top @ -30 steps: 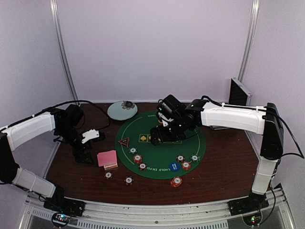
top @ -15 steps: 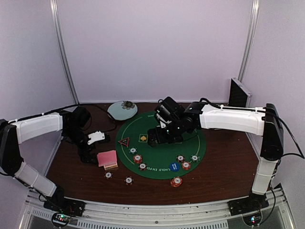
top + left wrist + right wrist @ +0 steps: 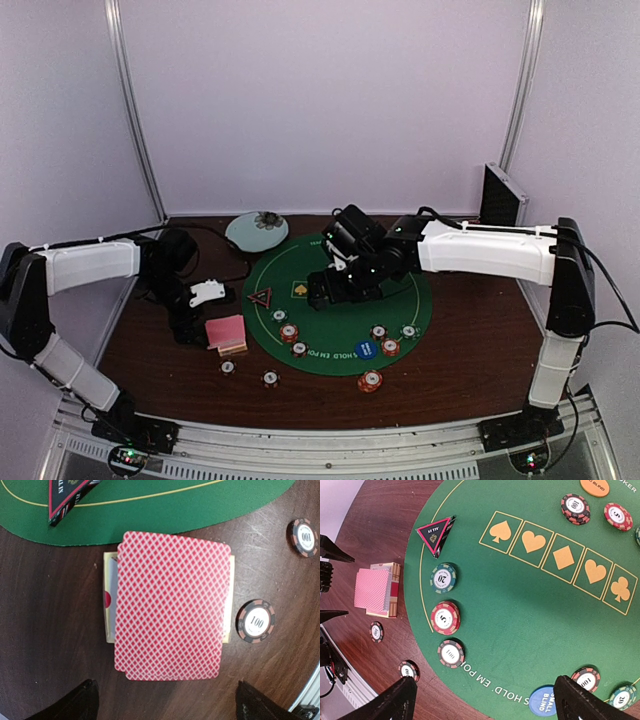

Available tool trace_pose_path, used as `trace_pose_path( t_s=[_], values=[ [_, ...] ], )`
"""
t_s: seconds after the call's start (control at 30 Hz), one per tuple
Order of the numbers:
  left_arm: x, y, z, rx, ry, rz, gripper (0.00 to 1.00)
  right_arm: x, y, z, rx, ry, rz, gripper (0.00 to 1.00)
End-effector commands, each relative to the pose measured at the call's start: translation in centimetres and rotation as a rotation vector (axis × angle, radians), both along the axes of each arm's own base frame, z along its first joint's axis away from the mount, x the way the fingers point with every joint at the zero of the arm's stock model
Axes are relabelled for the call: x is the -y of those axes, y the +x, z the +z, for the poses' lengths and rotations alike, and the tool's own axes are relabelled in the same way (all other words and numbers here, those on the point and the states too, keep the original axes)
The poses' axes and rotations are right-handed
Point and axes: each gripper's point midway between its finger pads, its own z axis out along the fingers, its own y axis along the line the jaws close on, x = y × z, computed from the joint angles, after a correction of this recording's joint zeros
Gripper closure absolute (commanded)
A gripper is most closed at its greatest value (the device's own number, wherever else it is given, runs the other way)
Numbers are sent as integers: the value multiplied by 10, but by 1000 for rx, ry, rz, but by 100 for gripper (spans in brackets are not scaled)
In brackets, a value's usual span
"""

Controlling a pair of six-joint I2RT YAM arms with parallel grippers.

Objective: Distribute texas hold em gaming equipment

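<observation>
A pink-backed deck of playing cards (image 3: 225, 332) (image 3: 172, 610) lies on the wood just left of the round green mat (image 3: 330, 328). My left gripper (image 3: 195, 322) (image 3: 167, 705) hangs open just short of the deck's near edge and holds nothing. Over the mat's middle my right gripper (image 3: 335, 287) (image 3: 487, 700) stands open and empty. Striped chips (image 3: 445, 617) dot the mat's front. Two dark chips (image 3: 256, 621) lie off the mat near the deck. The red-black triangle marker (image 3: 260, 297) (image 3: 436, 534) stands at the mat's left edge. A blue button (image 3: 365, 349) and an orange button (image 3: 594, 486) rest on the mat.
A pale blue-green plate (image 3: 256, 231) sits at the back left of the mat. A silver-and-black case (image 3: 500, 195) stands at the back right wall. One red chip stack (image 3: 370, 381) lies on the wood in front of the mat.
My left arm has swung right, bringing its open gripper closer to the card deck. The right gripper has drifted slightly left over the mat. Nothing was picked up.
</observation>
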Motion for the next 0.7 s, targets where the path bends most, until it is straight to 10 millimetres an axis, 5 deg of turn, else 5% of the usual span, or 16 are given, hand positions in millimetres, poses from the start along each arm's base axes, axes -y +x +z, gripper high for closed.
trace_pose_path(
  t_s=[0.0, 0.67],
  values=[
    [3, 5, -3, 24, 3, -29, 2, 1, -1, 12, 27, 18, -10, 0],
    [8, 7, -10, 24, 9, -162, 3, -4, -7, 8, 3, 26, 0, 1]
  ],
)
